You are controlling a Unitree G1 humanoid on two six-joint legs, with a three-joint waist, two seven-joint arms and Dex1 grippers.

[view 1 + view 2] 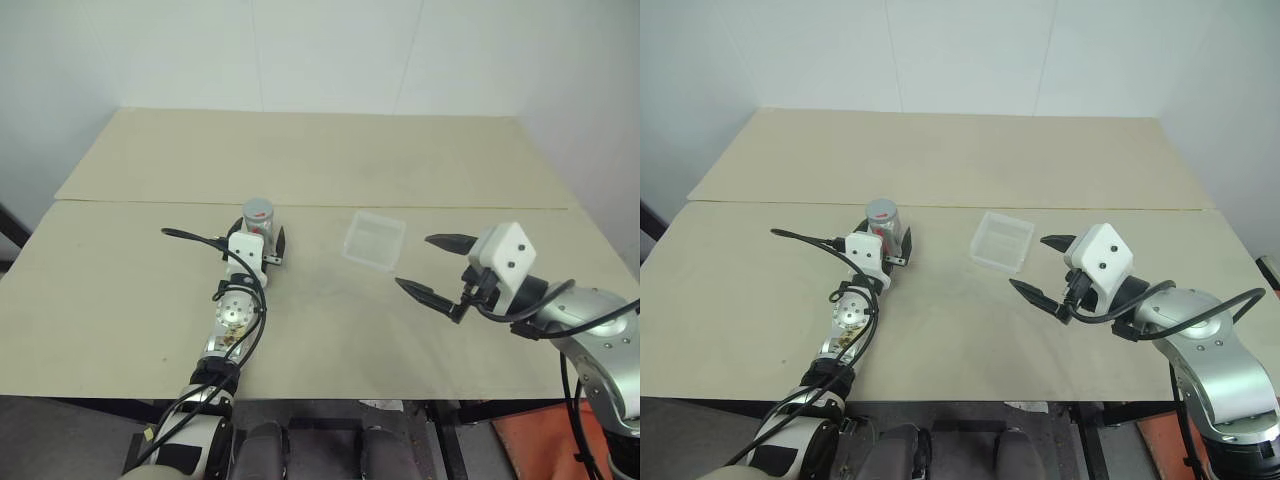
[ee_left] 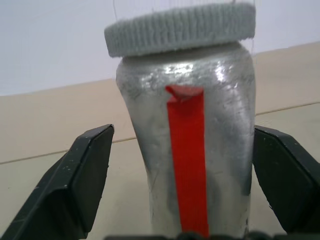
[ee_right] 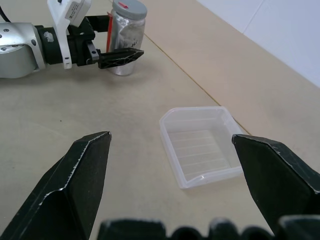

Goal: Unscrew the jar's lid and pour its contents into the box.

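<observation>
We've got the jar (image 2: 186,150) standing upright on the table (image 1: 300,160), lid (image 2: 180,29) on top, set between the two fingers of our left gripper (image 1: 262,245). Those fingers sit either side of the silvery body with a gap showing, so not clamped on it. Over to the right our right gripper (image 1: 432,268) hangs above the table, fingers spread wide, holding nothing. The clear box (image 1: 375,240) lies between the jar and that right gripper
</observation>
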